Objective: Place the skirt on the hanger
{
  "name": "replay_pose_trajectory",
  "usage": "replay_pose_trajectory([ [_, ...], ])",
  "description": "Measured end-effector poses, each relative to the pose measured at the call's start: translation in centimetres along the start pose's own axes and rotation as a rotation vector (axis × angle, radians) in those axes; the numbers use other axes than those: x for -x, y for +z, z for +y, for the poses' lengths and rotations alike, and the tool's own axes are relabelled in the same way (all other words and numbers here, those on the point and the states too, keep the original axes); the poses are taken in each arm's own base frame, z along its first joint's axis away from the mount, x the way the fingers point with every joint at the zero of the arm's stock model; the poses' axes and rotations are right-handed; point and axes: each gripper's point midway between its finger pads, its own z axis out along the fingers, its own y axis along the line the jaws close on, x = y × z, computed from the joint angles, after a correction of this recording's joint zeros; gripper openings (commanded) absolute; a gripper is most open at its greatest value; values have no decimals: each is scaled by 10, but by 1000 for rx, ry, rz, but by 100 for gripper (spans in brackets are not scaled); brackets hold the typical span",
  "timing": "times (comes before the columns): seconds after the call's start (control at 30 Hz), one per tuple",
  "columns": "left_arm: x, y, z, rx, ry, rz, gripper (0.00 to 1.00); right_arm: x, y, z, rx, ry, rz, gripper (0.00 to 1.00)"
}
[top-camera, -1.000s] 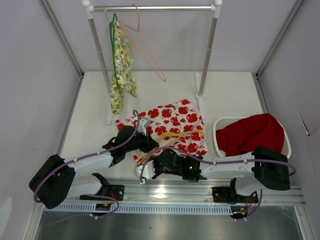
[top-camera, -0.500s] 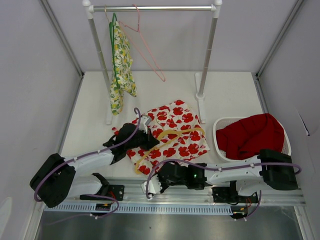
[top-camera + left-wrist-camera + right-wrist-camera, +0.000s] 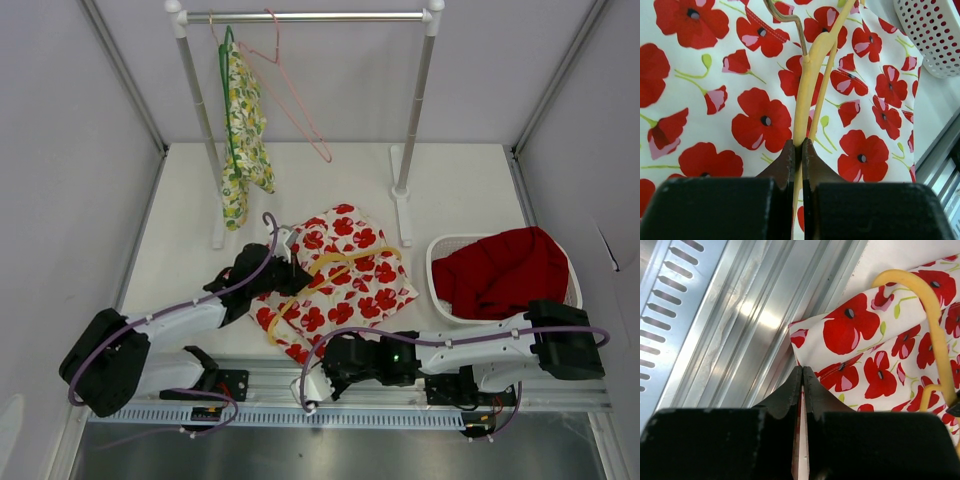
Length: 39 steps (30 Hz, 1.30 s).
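Bright even light, glare on metal rail [image 3: 756,315]

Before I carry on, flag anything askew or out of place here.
The skirt has its near corner past the table edge, on the metal rail. On the rack, the pink hanger hangs tilted, not level. Nothing looks spilled or damaged.

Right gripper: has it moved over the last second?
Yes: the right gripper drew back until over the metal rail, towing the skirt.
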Motion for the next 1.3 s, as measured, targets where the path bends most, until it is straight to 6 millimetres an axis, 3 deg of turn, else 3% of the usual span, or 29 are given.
replay_pose_trajectory([
  [0.43,12,-13,11,65,7,-39,0,-3,-3,8,40,5,-3,4],
  [0.53,11,-14,14,82,8,-36,0,-4,-3,9,46,5,0,7],
  [0.6,10,-14,16,91,6,-35,0,-4,-5,11,51,5,-3,15],
  [0.63,10,-14,17,92,5,-35,0,-4,-6,12,54,4,-4,34],
  [0.73,11,-14,17,92,5,-38,0,-4,-6,14,64,7,-8,63],
  [0.8,13,-14,17,91,6,-44,0,-8,-7,12,72,18,-1,70],
  [0.9,14,-14,16,89,7,-49,0,-22,-14,-10,59,96,24,76],
  [1.03,14,-14,17,93,13,-50,0,-39,-40,-81,-54,249,22,81],
  [1.13,14,-15,19,99,14,-56,0,-50,-60,-123,-152,319,7,81],
  [1.2,13,-18,20,103,14,-65,0,-64,-70,-141,-190,369,12,81],
  [1.3,12,-22,20,104,16,-78,0,-118,-84,-175,-260,500,73,79],
])
